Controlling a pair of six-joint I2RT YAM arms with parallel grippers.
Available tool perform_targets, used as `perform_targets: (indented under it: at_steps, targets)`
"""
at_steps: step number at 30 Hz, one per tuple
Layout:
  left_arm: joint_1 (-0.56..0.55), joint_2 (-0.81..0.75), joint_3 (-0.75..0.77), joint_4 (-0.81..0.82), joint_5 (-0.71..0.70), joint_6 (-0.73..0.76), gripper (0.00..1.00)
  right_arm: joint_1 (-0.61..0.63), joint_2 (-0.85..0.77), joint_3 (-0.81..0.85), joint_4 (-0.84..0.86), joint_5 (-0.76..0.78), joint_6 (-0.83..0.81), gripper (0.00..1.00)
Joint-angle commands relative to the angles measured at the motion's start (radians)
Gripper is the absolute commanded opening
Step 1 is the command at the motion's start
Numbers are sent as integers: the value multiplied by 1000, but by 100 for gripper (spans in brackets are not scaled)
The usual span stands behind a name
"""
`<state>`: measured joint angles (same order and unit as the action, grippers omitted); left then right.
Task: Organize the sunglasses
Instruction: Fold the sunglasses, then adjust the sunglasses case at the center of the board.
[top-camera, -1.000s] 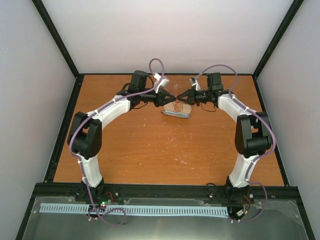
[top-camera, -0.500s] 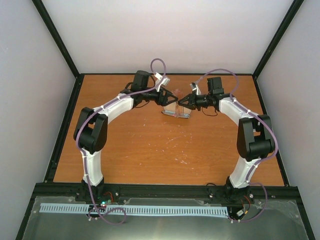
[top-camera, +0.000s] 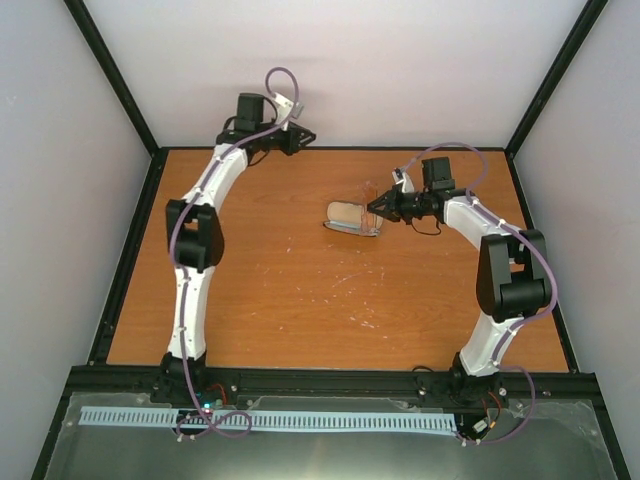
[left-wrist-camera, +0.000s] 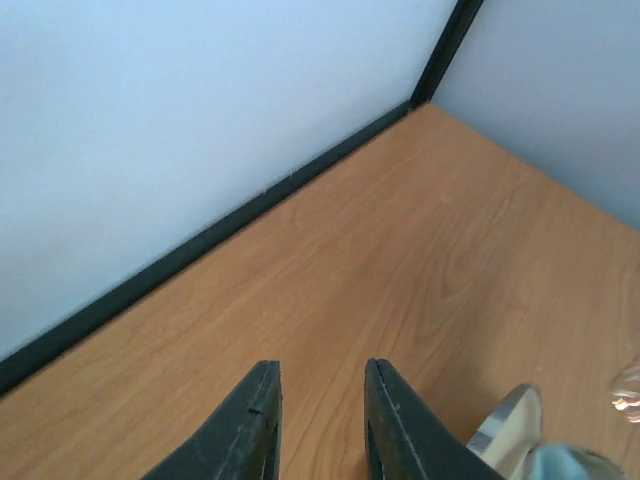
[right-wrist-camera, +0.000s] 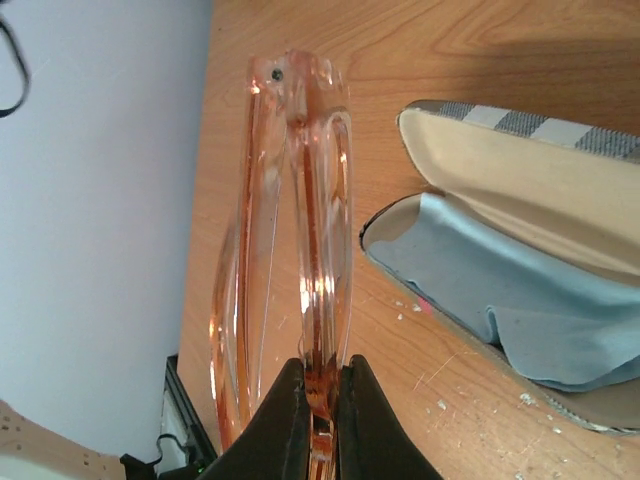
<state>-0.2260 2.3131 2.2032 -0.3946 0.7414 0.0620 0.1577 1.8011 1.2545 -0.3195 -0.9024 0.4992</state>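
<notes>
the right gripper (right-wrist-camera: 318, 378) is pinching the sunglasses (right-wrist-camera: 322, 270) by one end, its two dark fingers pressing tight on the pink see-through frame. the pair looks folded and is standing on edge, its long axis running straight out from the jaws toward the top of the wrist picture, and i judge it is hanging above the table (top-camera: 300, 290) rather than resting on it

the open case (right-wrist-camera: 520, 190) is lying just beside the sunglasses, toward the right of that picture, with its pale lid tipping back and the blue cloth (right-wrist-camera: 500, 300) sitting in its tray. from above, the right gripper (top-camera: 385, 207) is hovering at the right end of the case (top-camera: 350, 216), near the middle of the frame

the left gripper (top-camera: 293, 136) is hanging far off in the upper left, by the back wall. in its own picture the left gripper (left-wrist-camera: 320, 420) is showing a narrow gap between its jaws with nothing in it, only bare wood beyond

so the right arm is the nearer one by far. to my eye the coming move is turning on swinging the sunglasses sideways over the tray and lining their length up with the length of the case
</notes>
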Motion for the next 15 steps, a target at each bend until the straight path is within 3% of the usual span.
perform_targets:
  at_steps: [1, 7, 15]
  targets:
    - [-24, 213, 204, -316, -4, 90, 26, 2, -14, 14, -13, 59, 7, 3]
    - [-36, 193, 24, -294, -53, 128, 29, 2, -68, -35, -1, 79, 11, 3]
    - [-47, 214, 1, -300, -79, 126, 35, 2, -119, -115, 45, 84, 34, 3]
